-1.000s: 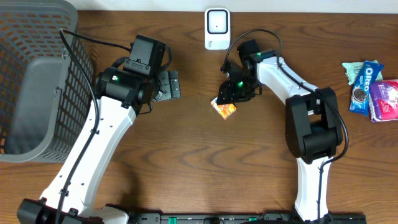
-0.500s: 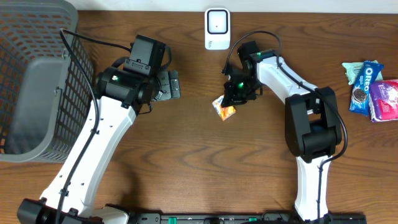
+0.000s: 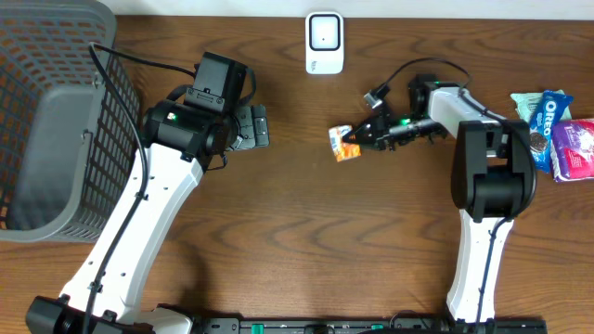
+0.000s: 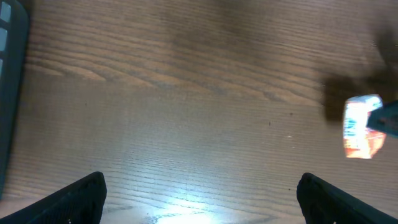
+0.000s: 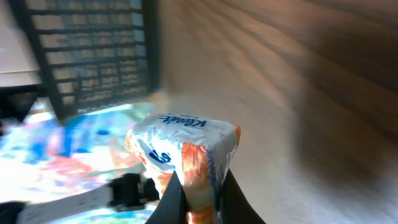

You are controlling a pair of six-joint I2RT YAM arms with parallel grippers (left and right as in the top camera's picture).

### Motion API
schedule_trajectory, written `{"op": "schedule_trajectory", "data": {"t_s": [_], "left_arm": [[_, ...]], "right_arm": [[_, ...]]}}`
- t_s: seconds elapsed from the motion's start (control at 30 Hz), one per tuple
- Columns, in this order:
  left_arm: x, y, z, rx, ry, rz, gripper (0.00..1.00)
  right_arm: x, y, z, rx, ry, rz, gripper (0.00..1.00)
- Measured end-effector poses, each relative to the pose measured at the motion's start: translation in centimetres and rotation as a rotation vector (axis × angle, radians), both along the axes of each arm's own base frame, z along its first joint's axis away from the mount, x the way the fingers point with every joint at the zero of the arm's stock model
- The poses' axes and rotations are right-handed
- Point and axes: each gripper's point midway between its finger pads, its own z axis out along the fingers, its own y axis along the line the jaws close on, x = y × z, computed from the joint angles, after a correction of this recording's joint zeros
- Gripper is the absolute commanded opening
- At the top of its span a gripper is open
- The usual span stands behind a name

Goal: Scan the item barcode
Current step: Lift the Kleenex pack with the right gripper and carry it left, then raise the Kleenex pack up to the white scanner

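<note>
Leftmost, the basket (image 3: 56, 111) is sitting at the table edge. Beside it, the left gripper (image 3: 256, 125) is hovering, jaws spread wide, holding nothing. Below the scanner (image 3: 324, 42), the right gripper (image 3: 358, 141) is pinching the tissue packet (image 3: 341, 144), apparently clear of the wood.

The tissue pack (image 5: 186, 149) reads Kleenex; the blue packet (image 3: 548, 125), Oreo.
</note>
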Motion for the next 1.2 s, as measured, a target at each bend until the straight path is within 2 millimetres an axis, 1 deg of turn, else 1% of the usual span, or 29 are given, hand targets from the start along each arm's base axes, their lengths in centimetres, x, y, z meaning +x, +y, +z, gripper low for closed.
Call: {"op": "schedule_trajectory", "data": {"t_s": [0.03,0.1,0.27,0.47,0.53,0.67,0.73,0.77,0.83,0.87,0.93,1.0,1.03,1.07,1.13,1.17,1.2], "left_arm": [[0.0,0.0,0.0,0.0,0.0,0.0,0.98],[0.0,0.0,0.0,0.0,0.0,0.0,0.98],[0.0,0.0,0.0,0.0,0.0,0.0,0.98],[0.0,0.0,0.0,0.0,0.0,0.0,0.98],[0.0,0.0,0.0,0.0,0.0,0.0,0.98],[0.0,0.0,0.0,0.0,0.0,0.0,0.98],[0.0,0.0,0.0,0.0,0.0,0.0,0.98],[0.0,0.0,0.0,0.0,0.0,0.0,0.98],[0.0,0.0,0.0,0.0,0.0,0.0,0.98],[0.0,0.0,0.0,0.0,0.0,0.0,0.98],[0.0,0.0,0.0,0.0,0.001,0.0,0.98],[0.0,0.0,0.0,0.0,0.0,0.0,0.98],[0.0,0.0,0.0,0.0,0.0,0.0,0.98],[0.0,0.0,0.0,0.0,0.0,0.0,0.98],[0.0,0.0,0.0,0.0,0.0,0.0,0.98],[0.0,0.0,0.0,0.0,0.0,0.0,0.98],[0.0,0.0,0.0,0.0,0.0,0.0,0.98]], "right_arm": [[0.2,0.3,1.2,0.075,-0.025,-0.006,0.01],[0.2,0.9,2.3,0.144,-0.042,-0.004,0.01],[-0.2,2.4,3.8,0.232,-0.056,0.016,0.01],[-1.1,4.1,4.2,0.255,-0.053,0.056,0.01],[-1.3,4.5,4.2,0.258,-0.052,0.064,0.01],[-1.3,4.6,4.2,0.252,-0.033,0.064,0.01],[-0.9,4.5,4.1,0.209,-0.017,0.065,0.01],[0.0,4.5,3.9,0.134,-0.01,0.066,0.01],[3.0,4.4,3.7,-0.106,-0.051,0.043,0.01],[3.7,4.5,3.8,-0.151,-0.067,0.034,0.01],[6.5,4.0,4.1,-0.364,-0.146,-0.022,0.01],[10.0,3.2,5.0,-0.586,-0.289,-0.109,0.01],[11.3,2.9,5.4,-0.663,-0.352,-0.146,0.01],[13.8,2.1,6.1,-0.826,-0.475,-0.232,0.01],[15.8,1.5,6.6,-0.98,-0.596,-0.303,0.01],[17.3,1.1,7.5,-1.091,-0.704,-0.355,0.01],[18.4,1.2,8.3,-1.15,-0.792,-0.385,0.01]]}}
